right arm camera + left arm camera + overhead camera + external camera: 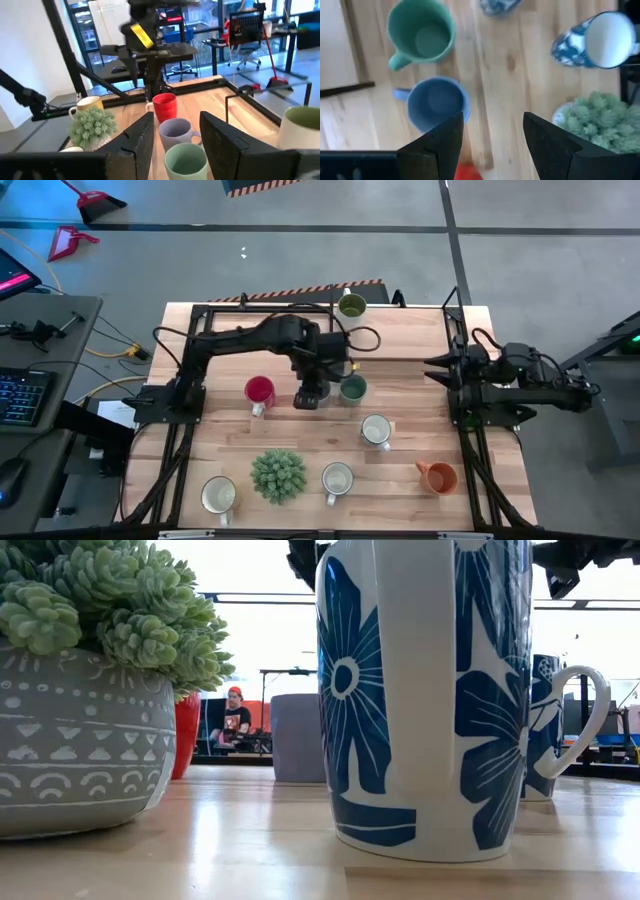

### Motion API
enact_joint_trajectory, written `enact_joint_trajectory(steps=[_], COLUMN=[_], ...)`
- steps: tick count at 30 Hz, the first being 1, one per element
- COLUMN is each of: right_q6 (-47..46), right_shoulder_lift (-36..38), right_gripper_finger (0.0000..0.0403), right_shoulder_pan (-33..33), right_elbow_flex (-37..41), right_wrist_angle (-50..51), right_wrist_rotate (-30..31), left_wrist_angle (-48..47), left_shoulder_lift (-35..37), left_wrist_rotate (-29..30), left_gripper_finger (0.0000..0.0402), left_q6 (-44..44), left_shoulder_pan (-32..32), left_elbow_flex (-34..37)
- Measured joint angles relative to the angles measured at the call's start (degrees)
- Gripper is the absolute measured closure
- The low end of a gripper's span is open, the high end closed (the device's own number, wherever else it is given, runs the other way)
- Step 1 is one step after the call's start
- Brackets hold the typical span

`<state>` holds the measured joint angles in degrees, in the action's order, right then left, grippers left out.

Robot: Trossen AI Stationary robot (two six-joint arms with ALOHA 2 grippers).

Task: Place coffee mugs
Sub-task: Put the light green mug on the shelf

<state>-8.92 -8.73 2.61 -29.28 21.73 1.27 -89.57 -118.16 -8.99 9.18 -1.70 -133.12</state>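
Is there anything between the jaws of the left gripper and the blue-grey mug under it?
Nothing visible. The left gripper hangs with open jaws directly above the small blue-grey ceramic mug, with only air between them. The teal green mug stands just beside it, apart, and could crowd a jaw on the way down.

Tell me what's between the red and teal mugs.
The blue-grey mug, with the open left gripper above it, per the high and left wrist views.

No legible text, labels, brands or numbers anywhere. A yellow tag (141, 35) sits on the left arm, far beyond the right gripper's jaws; whether it carries print cannot be told.
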Motion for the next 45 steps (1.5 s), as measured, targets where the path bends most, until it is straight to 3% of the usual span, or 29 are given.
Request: enact_joint_trajectory(steps=[7,10,16,22,29,34,41,45], right_q6=[-2.60,-2.63,-1.24,-2.78,-10.81,-15.74,-14.45,-9.13], right_shoulder_lift=[-2.02,-3.26,-5.39,-7.27,-12.95,-20.13,-32.90,-41.00], right_gripper_finger=[0.0258,0.0258,0.0258,0.0258,0.0258,0.0258,0.0258,0.0258], right_shoulder_pan=[0.00,0.00,0.00,0.00,0.00,0.00,0.00,-0.01], right_elbow_flex=[0.00,0.00,0.00,0.00,0.00,0.00,-6.28,-15.90], right_wrist_angle=[-2.61,-6.59,-12.04,-13.11,-14.37,-19.09,-19.77,-8.91], right_wrist_rotate=[1.75,1.74,2.54,4.20,5.71,4.40,0.73,-2.49], left_wrist_angle=[0.44,3.27,18.34,27.55,41.94,51.84,59.68,61.69], left_shoulder_lift=[12.91,20.73,38.22,53.57,69.98,77.99,81.17,81.25], left_wrist_rotate=[-0.12,0.33,0.49,0.55,3.68,6.75,8.48,9.65], left_gripper_finger=[0.0209,0.0209,0.0209,0.0209,0.0209,0.0209,0.0209,0.0209], left_q6=[-0.66,-2.24,-8.41,-15.38,-18.46,-20.04,-19.14,-19.14], left_shoulder_pan=[-2.80,-3.69,-3.65,-2.12,-1.17,-1.22,-1.33,-1.33], left_elbow_flex=[12.81,23.21,48.97,66.12,78.87,86.25,92.41,93.65])
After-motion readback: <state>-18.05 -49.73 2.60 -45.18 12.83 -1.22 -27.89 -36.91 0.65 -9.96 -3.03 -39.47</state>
